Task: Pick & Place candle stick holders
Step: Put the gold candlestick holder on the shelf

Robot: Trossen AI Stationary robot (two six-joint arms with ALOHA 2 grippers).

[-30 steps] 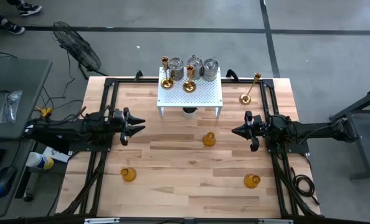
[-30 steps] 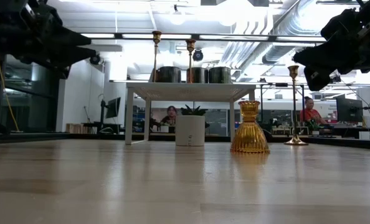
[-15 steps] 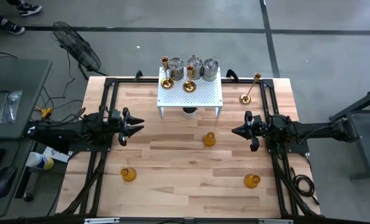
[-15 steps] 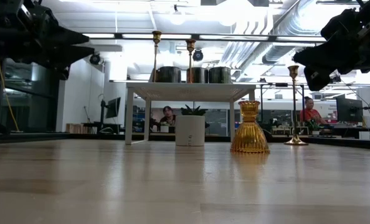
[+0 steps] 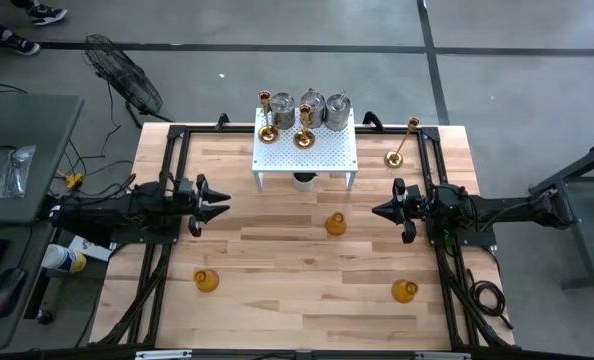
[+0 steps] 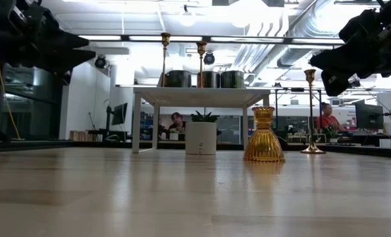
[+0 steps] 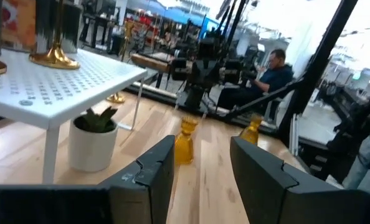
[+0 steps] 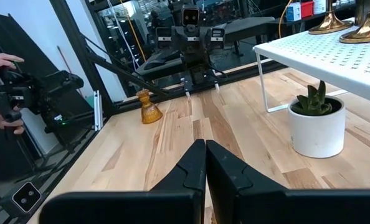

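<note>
- Pale wood table (image 5: 277,300) carries a white perforated rack (image 5: 307,150) at its far middle.
- On the rack: three silvery-grey holders (image 5: 311,107) in a row, with two gold candlesticks (image 5: 268,131) just in front of them.
- A third gold candlestick (image 5: 398,152) stands on the table to the right of the rack.
- Three amber holders on the table: centre (image 5: 335,224), near left (image 5: 206,280), near right (image 5: 405,290).
- A small white plant pot (image 6: 201,137) sits beneath the rack.
- Left gripper (image 5: 217,203) hovers at mid-left, fingers spread, holding nothing.
- Right gripper (image 5: 377,211) hovers at mid-right, fingers pressed together, empty.
</note>
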